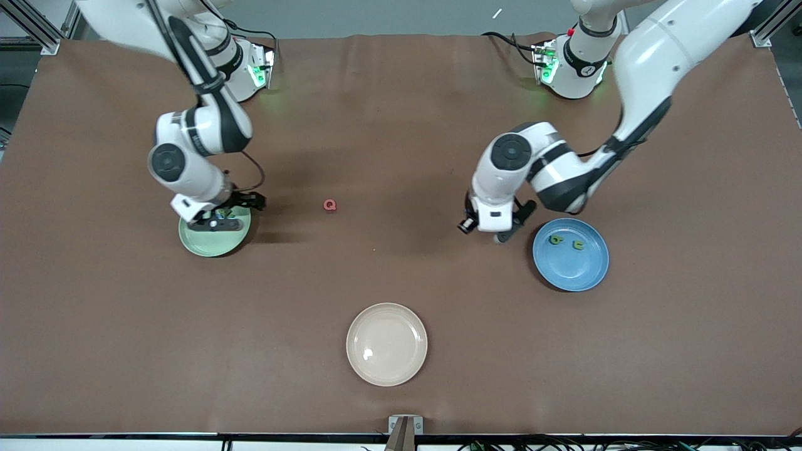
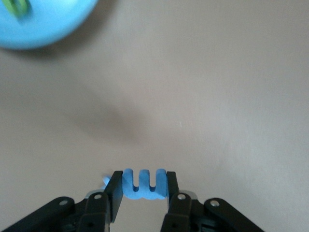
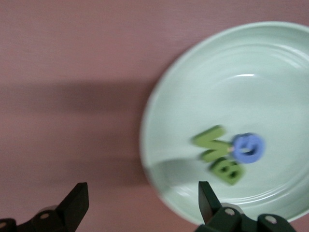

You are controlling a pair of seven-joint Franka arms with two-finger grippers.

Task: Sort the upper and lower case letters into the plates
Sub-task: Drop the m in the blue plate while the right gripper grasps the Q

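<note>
My left gripper (image 1: 499, 235) is over the bare table beside the blue plate (image 1: 573, 269), toward the middle of the table. In the left wrist view my left gripper (image 2: 143, 180) is shut on a blue comb-shaped letter (image 2: 145, 187). The blue plate holds two green letters (image 1: 556, 239). My right gripper (image 1: 216, 220) hangs open and empty over the rim of the mint green plate (image 1: 200, 247). That plate (image 3: 203, 87) holds two green letters (image 3: 212, 142) and a blue one (image 3: 248, 147). A red letter Q (image 1: 330, 205) lies on the table between the two plates.
A cream-white plate (image 1: 386, 344) sits empty near the table's front edge, nearer to the front camera than the Q. A brown mat covers the whole table.
</note>
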